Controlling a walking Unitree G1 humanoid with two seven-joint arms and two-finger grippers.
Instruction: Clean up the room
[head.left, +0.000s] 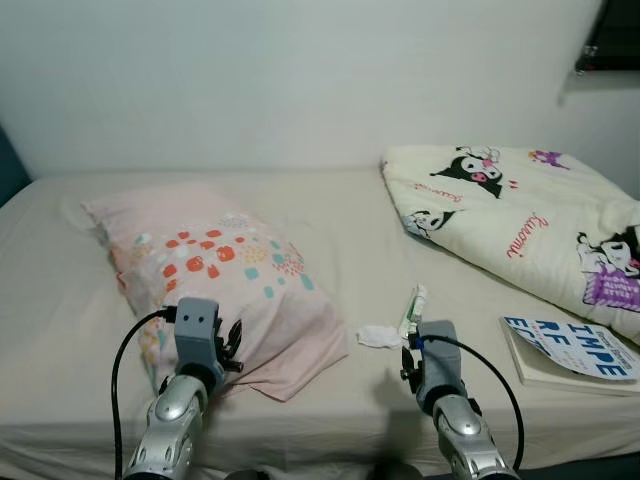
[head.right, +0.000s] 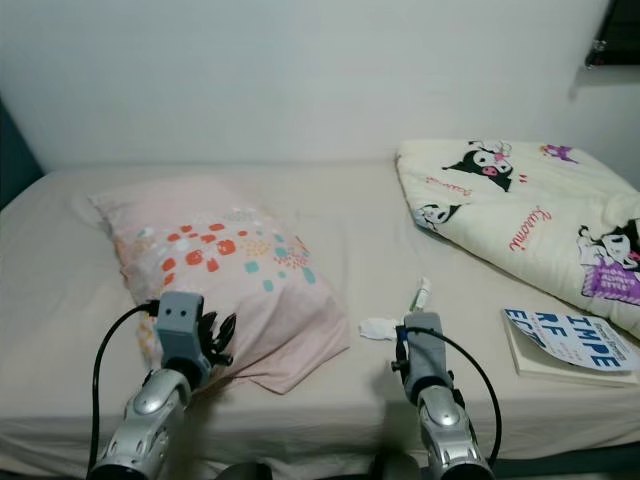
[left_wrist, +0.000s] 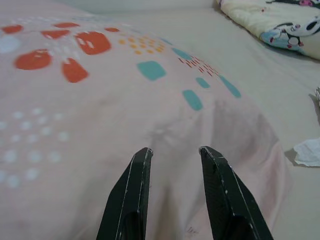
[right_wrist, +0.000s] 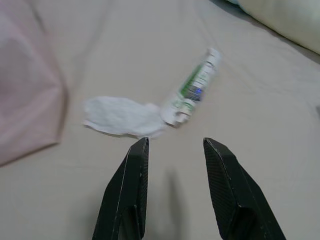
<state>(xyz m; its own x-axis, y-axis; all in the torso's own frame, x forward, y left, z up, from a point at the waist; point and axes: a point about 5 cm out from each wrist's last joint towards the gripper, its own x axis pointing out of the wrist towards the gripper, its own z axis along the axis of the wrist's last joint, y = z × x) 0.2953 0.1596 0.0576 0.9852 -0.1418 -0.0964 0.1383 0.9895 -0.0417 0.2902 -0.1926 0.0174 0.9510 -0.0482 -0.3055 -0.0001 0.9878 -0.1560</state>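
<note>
Across the whole scene runs the bed (head.left: 330, 230), covered by a beige sheet. On its right side lies a folded cream comforter (head.left: 520, 215) with cartoon prints; on its left, a pink pillow (head.left: 215, 275) with orange and teal patches. A book (head.left: 570, 352) rests near the right front edge.

Between pillow and book lie the two small items to clear: a crumpled white tissue (right_wrist: 122, 116) and a white-and-green tube (right_wrist: 192, 87), touching at the tube's crimped end.

The right gripper (right_wrist: 175, 147) hovers just short of them, fingers apart and empty. Tissue and tube lie directly ahead of it; the tube's long axis runs away from the gripper, angled slightly right, cap at the far end. This arm is judged the nearer one.

The left gripper (left_wrist: 175, 152) sits over the pillow's near end, fingers parted, holding nothing.
</note>
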